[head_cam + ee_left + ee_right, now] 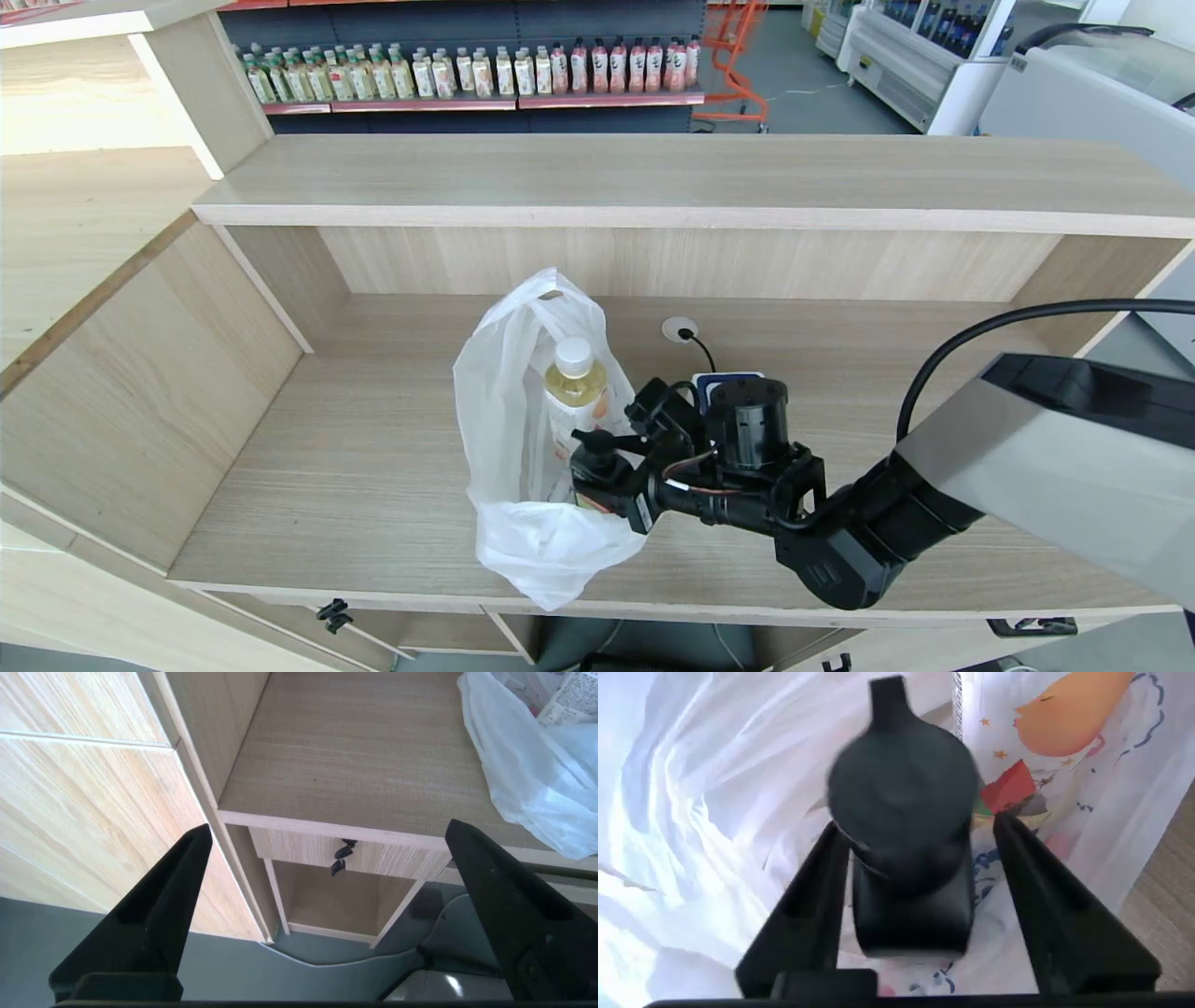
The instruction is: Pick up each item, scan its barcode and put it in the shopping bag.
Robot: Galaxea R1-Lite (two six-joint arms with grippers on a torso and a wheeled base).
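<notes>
Right tool (918,835): fingers apart inside the mouth of the shopping bag (509,373), with a black pump-top bottle (910,905) upright between them. One finger (817,905) lies against the bottle's side, and a gap shows at the other finger (1046,905). Just beside the black bottle in the bag stands a tea bottle (577,383) with a white cap, pale yellow liquid and a printed label. The bag is white, thin plastic and stands open on the counter (373,448), near its front edge. Behind the right arm a blue-and-white device (724,381) lies on the counter, partly hidden. Left tool (329,829): fingers wide apart and holding nothing, hanging off the counter's front corner above a drawer (392,854).
</notes>
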